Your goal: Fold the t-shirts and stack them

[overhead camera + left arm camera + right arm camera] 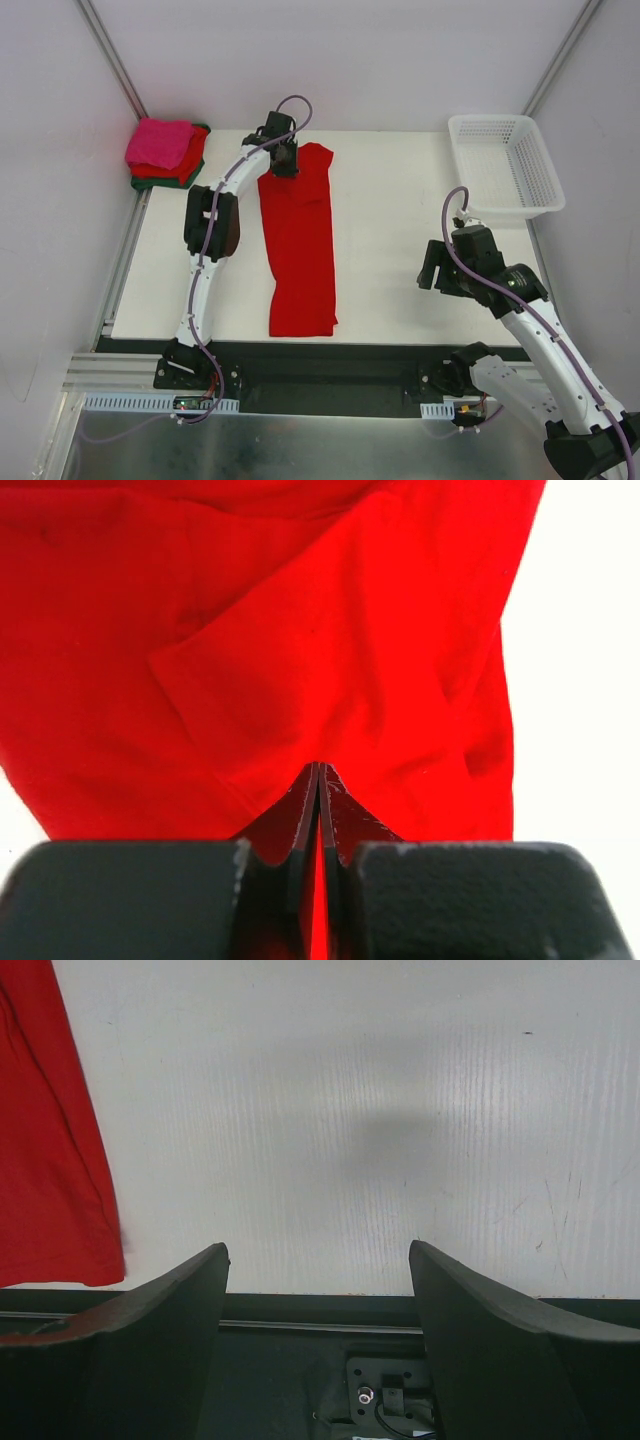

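Lengthwise, the red t-shirt [300,250] runs toward the near table edge from the left hand [286,166] clenched on its end; the released right hand [431,271] sits well apart.

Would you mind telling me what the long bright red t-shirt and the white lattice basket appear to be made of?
The long bright red t-shirt looks like soft matte cloth, possibly cotton: it wrinkles and lies in loose folds. The white lattice basket looks like rigid moulded plastic, judging by its even open grid and straight rim.
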Robot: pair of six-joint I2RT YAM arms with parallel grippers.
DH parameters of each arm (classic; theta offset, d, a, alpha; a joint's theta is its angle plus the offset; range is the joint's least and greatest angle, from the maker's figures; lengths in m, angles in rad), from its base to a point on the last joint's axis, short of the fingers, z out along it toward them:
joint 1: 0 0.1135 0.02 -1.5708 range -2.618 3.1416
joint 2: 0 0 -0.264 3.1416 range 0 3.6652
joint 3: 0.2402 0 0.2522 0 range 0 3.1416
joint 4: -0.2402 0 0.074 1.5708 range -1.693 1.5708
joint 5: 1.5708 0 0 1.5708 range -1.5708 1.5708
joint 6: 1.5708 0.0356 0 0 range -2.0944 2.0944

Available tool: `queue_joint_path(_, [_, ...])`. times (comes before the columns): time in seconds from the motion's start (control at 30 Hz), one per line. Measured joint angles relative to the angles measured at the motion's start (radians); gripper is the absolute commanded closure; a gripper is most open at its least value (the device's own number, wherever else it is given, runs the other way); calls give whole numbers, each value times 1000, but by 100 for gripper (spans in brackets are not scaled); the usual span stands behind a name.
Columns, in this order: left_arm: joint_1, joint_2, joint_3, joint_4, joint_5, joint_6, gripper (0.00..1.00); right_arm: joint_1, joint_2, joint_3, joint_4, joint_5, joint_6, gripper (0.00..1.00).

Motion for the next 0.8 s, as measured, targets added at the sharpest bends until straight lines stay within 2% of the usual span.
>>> queue_joint_path(0.8, [-9,78,36,-18,33,-28,100,0,-18,0,-10,4,-3,23])
